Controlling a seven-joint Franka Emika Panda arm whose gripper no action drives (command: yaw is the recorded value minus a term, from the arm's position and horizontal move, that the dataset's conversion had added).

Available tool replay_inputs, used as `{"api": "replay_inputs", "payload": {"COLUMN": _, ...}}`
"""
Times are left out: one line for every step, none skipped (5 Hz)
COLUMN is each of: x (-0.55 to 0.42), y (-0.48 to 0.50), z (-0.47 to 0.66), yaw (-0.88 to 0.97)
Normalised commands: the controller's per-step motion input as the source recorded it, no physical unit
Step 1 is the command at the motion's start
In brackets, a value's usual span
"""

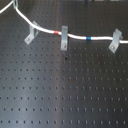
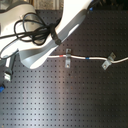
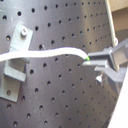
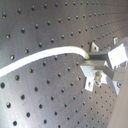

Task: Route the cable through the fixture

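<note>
Jaws pinch the cable (image 3: pixel 60 52) partway along so it can be steered; the clip (image 3: pixel 15 62) sits at its 9 o'clock, cable draped across it.

**Layout: cable across three clips on the perforated board**

In the first exterior view you see the cable (image 1: pixel 75 36) run from the first exterior view's upper left to its right edge, crossing over the left clip and lying in the tops of the middle clip (image 1: pixel 64 39) and the right clip (image 1: pixel 116 40), all on the board (image 1: pixel 60 95). In the second exterior view the arm (image 2: pixel 55 35) covers the second exterior view's upper left, in front of the cable. In the first wrist view the gripper (image 3: pixel 95 62) meets the cable partway along, with a clip (image 3: pixel 15 60) beside it under the cable.
</note>
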Motion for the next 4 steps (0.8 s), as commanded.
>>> {"api": "replay_inputs", "payload": {"x": 0.257, "y": -0.626, "z": -0.01, "yaw": -0.15}}
{"api": "replay_inputs", "payload": {"x": 0.279, "y": -0.635, "z": 0.00, "yaw": -0.17}}
{"api": "replay_inputs", "payload": {"x": 0.160, "y": -0.566, "z": -0.04, "yaw": -0.18}}
{"api": "replay_inputs", "payload": {"x": 0.164, "y": -0.443, "z": -0.01, "yaw": -0.30}}
